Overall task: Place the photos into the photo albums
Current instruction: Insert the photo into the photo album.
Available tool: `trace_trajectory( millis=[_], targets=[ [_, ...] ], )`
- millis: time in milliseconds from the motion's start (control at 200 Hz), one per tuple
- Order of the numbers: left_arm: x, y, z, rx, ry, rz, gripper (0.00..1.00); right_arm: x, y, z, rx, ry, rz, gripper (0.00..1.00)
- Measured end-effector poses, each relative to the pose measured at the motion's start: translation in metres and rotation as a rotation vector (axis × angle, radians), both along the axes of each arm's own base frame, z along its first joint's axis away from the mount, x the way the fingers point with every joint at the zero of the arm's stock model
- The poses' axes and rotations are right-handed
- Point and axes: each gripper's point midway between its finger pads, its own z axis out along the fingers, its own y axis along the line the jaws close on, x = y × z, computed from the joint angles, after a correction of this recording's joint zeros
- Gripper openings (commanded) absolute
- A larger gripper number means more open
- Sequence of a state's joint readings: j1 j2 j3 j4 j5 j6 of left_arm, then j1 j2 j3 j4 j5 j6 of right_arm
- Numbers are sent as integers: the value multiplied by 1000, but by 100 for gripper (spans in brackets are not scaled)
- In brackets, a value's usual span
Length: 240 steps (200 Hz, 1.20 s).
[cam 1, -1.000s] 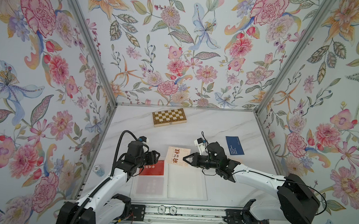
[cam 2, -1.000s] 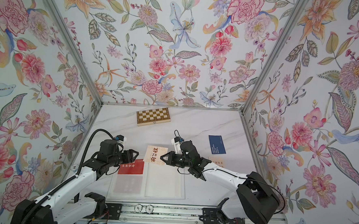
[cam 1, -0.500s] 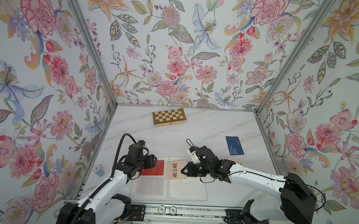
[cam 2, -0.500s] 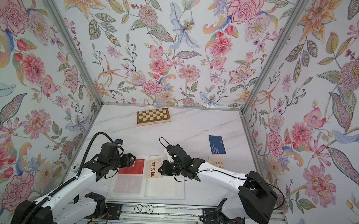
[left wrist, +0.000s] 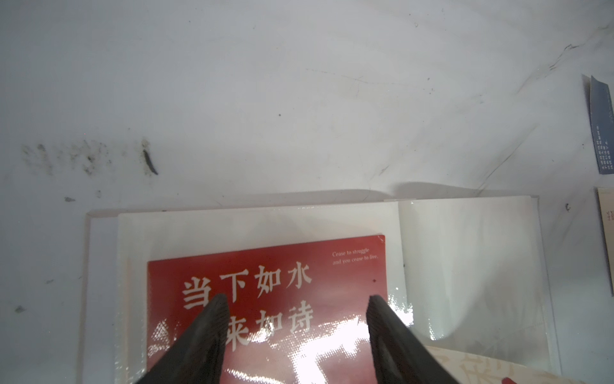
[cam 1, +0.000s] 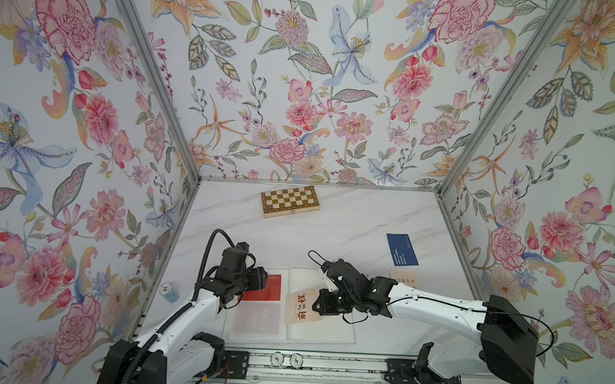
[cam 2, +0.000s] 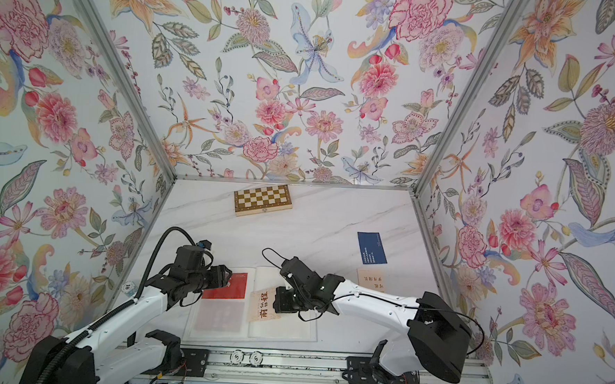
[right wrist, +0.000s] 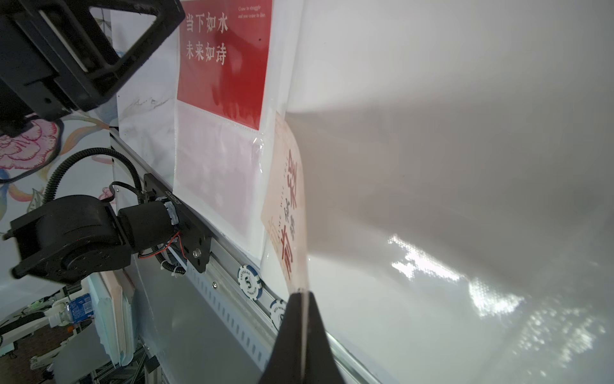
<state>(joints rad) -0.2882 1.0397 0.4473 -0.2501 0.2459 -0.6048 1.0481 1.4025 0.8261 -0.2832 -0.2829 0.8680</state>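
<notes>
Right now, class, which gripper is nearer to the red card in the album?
Left. The left gripper hangs open directly over the red card; the right gripper is beside it, shut on the cream card.

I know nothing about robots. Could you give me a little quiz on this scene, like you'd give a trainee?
1. True or false: the right gripper is shut on the cream card.
2. Which card already sits in a sleeve of the photo album? A red, B navy, C none.
3. What lies nearest the back wall?
Key: 1 true. 2 A, the red card. 3 The chessboard box.
</notes>
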Motion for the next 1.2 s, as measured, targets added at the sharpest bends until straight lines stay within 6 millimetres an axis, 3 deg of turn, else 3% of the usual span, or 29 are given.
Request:
trace_trajectory(
  millis=[601, 966, 1201],
  targets=[
    [-2, 6, -7, 51, 1, 0, 65, -5, 7, 22, -48, -12, 14, 0],
    [-1, 8, -4, 64, -19, -3, 65, -11, 7, 6, -135, 23, 31, 0],
    [0, 10, -4, 75, -25, 2, 65, -11, 7, 7, -139, 23, 32, 0]
  ],
)
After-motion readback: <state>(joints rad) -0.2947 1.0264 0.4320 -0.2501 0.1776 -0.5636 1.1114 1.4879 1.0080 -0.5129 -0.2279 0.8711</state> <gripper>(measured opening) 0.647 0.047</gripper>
